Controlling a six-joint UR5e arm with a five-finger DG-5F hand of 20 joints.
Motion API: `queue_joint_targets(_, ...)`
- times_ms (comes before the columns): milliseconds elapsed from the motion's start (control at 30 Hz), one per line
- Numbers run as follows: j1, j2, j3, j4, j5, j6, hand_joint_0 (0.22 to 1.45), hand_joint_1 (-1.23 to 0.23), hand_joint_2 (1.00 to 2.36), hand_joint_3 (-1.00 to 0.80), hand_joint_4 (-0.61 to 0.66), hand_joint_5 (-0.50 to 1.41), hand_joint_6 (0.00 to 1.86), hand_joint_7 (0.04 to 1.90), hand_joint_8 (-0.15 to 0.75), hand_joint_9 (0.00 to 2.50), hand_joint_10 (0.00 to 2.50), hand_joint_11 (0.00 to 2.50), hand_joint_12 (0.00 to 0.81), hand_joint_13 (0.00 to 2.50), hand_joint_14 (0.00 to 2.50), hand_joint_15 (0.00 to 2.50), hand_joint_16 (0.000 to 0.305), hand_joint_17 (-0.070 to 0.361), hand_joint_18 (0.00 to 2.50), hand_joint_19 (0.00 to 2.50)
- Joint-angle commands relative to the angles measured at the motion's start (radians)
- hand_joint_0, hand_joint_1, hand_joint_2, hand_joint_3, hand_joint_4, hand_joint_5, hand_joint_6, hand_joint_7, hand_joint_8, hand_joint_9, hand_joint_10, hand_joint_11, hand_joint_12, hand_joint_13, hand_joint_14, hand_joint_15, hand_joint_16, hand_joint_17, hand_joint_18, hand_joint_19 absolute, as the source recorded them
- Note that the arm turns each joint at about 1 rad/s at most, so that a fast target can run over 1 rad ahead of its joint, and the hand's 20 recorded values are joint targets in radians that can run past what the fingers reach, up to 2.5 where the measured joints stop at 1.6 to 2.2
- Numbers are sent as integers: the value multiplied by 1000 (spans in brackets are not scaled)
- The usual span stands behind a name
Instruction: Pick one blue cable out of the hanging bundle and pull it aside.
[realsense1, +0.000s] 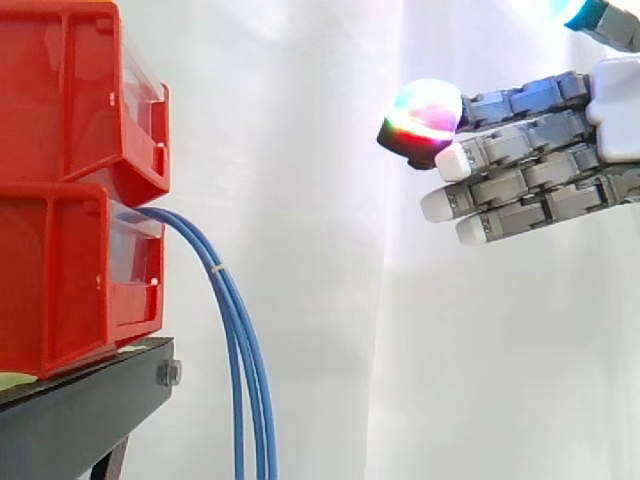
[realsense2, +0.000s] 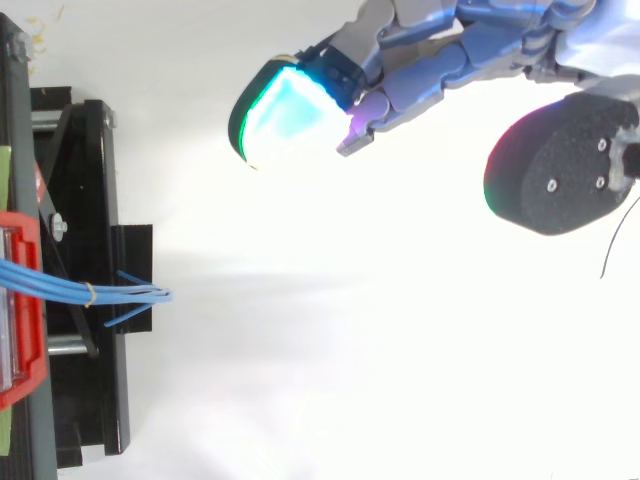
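Observation:
A bundle of thin blue cables (realsense1: 236, 330) comes out of the lower red bin (realsense1: 70, 280) and hangs down past the black stand (realsense1: 90, 400). A small pale tie holds the strands together near the top. From above, the blue cables (realsense2: 100, 293) run out from the bin's front and end in a point. My hand (realsense1: 530, 150) floats well to the right of the bundle and higher than it, fingers stretched out toward the bins, touching nothing. One fingertip glows cyan and green, and the thumb pad stands apart from the fingers.
Two red bins are stacked at the left, the upper red bin (realsense1: 80, 90) above the one with the cables. The white curtain (realsense1: 320, 300) hangs behind everything. A wide gap lies between the hanging cables and my hand.

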Motion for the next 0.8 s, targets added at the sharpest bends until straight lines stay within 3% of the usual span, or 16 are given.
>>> queue_joint_targets(0,3,0,-1,1,1,0,534,-538,1000,-495,266,-206,502,703,295,438,0,0,332,306,2,49,39,89,103,85)
queue_joint_targets(767,13,0,-1,15,25,-8,545,-539,1001,-482,284,-192,502,718,308,525,0,20,332,376,3,77,38,85,154,109)
